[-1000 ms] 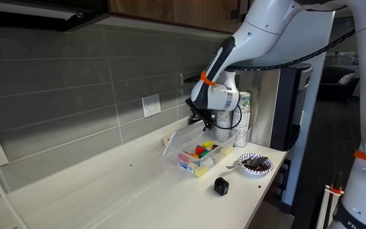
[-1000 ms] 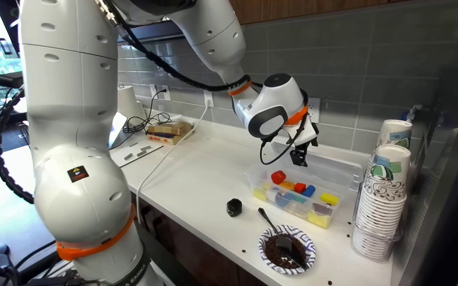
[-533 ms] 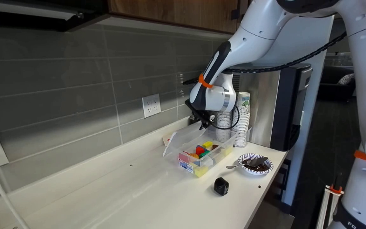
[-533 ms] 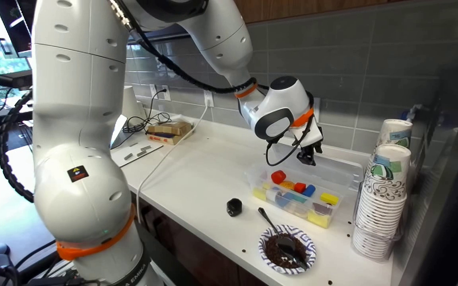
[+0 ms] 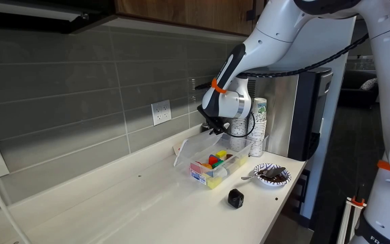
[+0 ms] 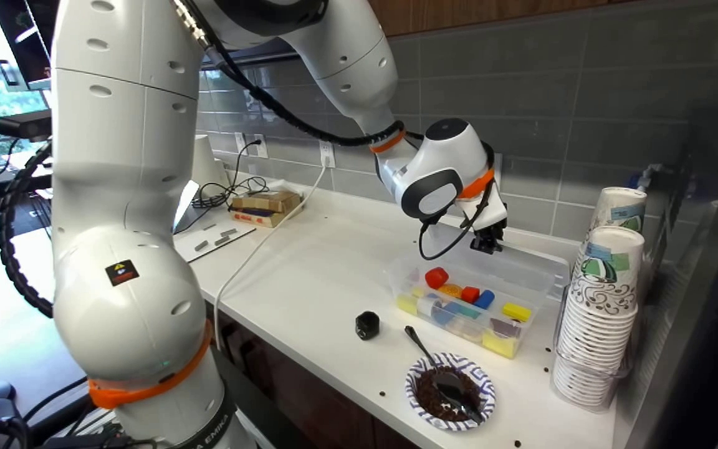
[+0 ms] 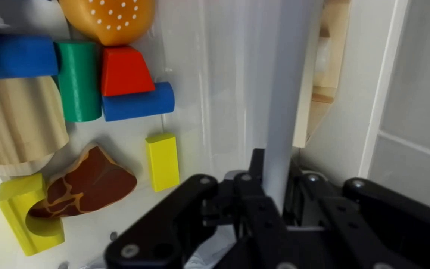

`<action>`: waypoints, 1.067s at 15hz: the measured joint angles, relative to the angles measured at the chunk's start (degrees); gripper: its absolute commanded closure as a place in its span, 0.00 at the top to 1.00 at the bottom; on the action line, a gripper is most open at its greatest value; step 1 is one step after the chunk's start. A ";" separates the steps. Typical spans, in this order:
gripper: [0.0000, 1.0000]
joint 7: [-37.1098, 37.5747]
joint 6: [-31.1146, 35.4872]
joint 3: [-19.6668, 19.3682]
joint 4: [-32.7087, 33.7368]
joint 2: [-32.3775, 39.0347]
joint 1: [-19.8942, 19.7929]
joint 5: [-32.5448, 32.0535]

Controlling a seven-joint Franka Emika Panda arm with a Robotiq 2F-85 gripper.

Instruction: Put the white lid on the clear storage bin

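Note:
The white lid point(image 5: 195, 145) is a thin translucent panel, tilted up along the back side of the clear storage bin point(image 5: 198, 177). Red, yellow, green and blue toy pieces show inside the bin's uncovered top. In the wrist view the lid's edge point(image 7: 284, 112) runs down between the fingers of my gripper point(image 7: 276, 164), which is shut on it. Both exterior views show the gripper point(image 6: 487, 243) at the lid's upper edge, above the bin's back side. Part of the lid's top edge is hidden by the fingers.
Tall cup stacks point(image 6: 602, 312) stand close to the bin's end. A patterned bowl point(image 6: 418, 405) with a dark spoon and a black lump point(image 6: 368, 325) lie on the front of the counter. Behind the lid are a small pale box point(image 7: 330, 74) and the tiled wall point(image 5: 63, 101).
My gripper has shifted a little towards the cup-stack end and the wall, and its jaws have come together on the lid's edge. The lid has barely moved; the bin stands still.

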 measured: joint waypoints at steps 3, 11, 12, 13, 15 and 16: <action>0.03 0.00 0.01 0.84 0.01 -0.57 -1.23 0.24; 0.03 -1.04 0.09 9.49 -1.59 -6.64 -10.10 4.44; 0.03 -1.53 0.11 11.03 -2.09 -7.60 -11.29 5.42; 0.03 -2.24 0.13 12.81 -2.70 -8.67 -12.51 6.72; 0.03 -3.95 0.29 16.39 -4.07 -10.83 -14.60 9.87; 0.03 -5.14 0.46 18.15 -4.74 -11.89 -15.43 11.81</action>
